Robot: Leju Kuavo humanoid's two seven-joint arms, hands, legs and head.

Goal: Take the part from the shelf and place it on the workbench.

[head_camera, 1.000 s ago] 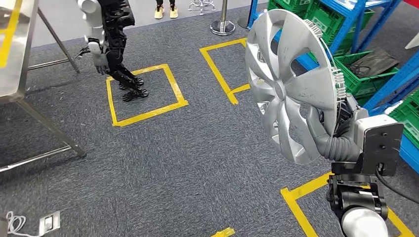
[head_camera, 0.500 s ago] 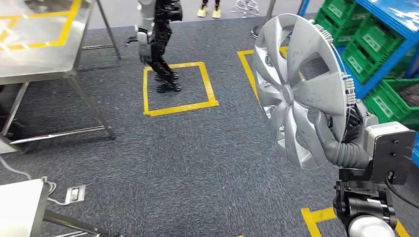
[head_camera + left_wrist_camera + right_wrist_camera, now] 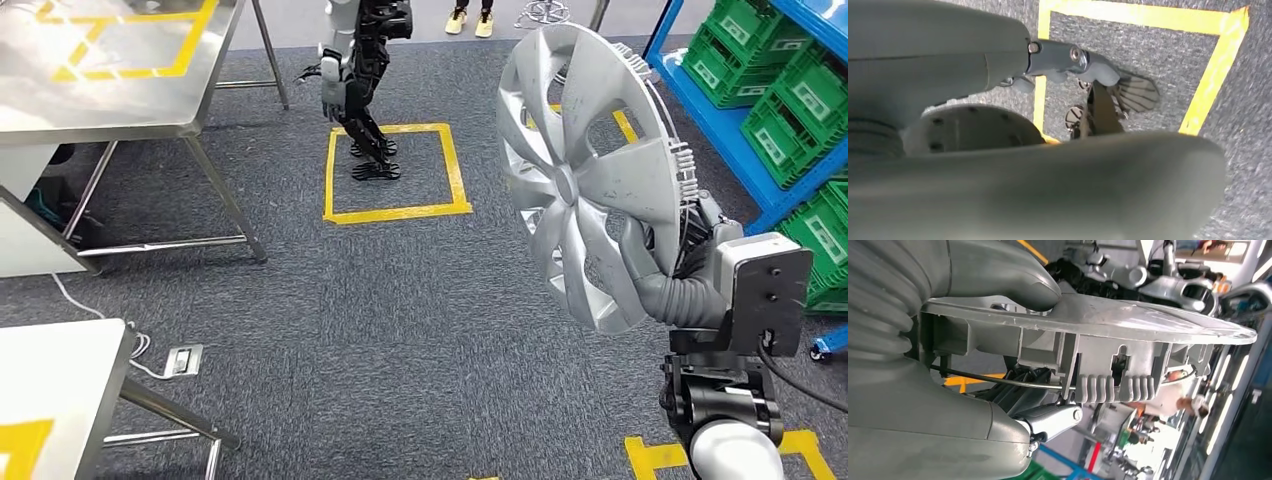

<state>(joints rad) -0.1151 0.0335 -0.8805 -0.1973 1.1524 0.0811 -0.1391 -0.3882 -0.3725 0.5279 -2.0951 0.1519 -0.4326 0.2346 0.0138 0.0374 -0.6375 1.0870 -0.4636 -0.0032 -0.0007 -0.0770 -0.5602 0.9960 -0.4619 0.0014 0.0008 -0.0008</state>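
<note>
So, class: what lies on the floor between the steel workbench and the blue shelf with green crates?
In the head view, between the workbench and the shelf lies grey carpet with a yellow taped square, another robot's feet standing inside it.

Grey ribbed wrist cover (image 3: pixel 688 300), boxy grey camera housing (image 3: pixel 765 292) (small screws), black cable (image 3: pixel 800 385)

Another robot (image 3: pixel 358 60) inside a yellow tape square (image 3: pixel 395 170), green crates (image 3: pixel 800 90) on blue racking (image 3: pixel 720 120)

Grey carpet (image 3: pixel 400 320), steel tables (image 3: pixel 110 90), blue shelving (image 3: pixel 715 110).
</note>
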